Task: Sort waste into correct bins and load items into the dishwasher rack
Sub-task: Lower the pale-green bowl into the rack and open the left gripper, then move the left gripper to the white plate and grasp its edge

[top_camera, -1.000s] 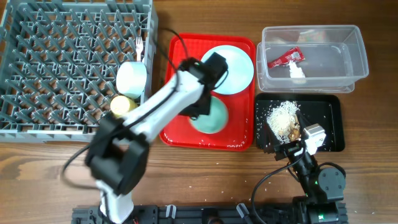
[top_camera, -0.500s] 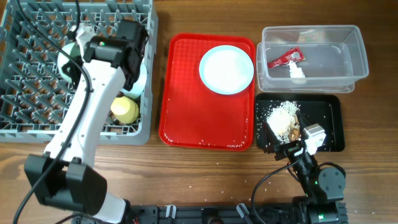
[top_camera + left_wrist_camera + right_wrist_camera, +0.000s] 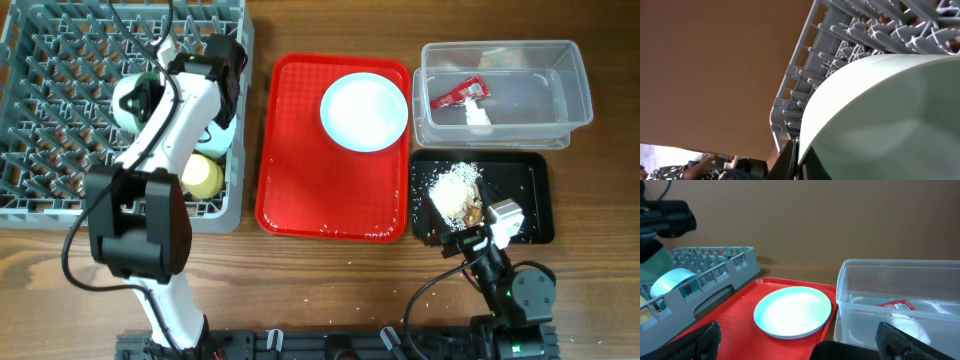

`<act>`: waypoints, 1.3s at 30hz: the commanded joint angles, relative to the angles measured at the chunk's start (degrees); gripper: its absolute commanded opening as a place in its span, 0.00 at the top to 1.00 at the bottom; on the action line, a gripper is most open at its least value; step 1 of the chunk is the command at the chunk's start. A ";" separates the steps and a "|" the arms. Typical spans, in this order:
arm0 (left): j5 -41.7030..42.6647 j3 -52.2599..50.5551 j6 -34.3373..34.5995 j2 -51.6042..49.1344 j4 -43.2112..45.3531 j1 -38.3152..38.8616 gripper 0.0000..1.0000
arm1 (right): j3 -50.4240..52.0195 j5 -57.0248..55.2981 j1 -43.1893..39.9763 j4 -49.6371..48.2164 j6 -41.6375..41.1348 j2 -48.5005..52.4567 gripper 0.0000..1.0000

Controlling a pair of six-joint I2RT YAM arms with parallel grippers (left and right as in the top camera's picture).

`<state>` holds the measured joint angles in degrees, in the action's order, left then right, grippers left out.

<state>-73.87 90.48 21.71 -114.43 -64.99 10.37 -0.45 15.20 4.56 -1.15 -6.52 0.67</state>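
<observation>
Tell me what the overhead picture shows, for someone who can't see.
The left gripper holds a pale green round bowl in the big grey-blue pegged plastic rack. A pale blue round plate lies on the flat red tray beside it.

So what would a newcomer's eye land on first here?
The left gripper, stretched over the grey-blue rack, pinching a pale green bowl by its rim. Next, the bright red tray at centre, carrying only a pale plate, and the heap of food scraps in the black tray to its right.
</observation>
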 commanded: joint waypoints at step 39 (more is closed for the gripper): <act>69.55 3.56 -0.50 16.02 10.54 14.45 0.27 | 0.15 -0.15 -0.13 -0.24 0.35 -0.39 0.00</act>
<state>-20.21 93.71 23.14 -96.75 -58.63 19.99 -0.45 15.20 4.56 -1.15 -6.52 0.67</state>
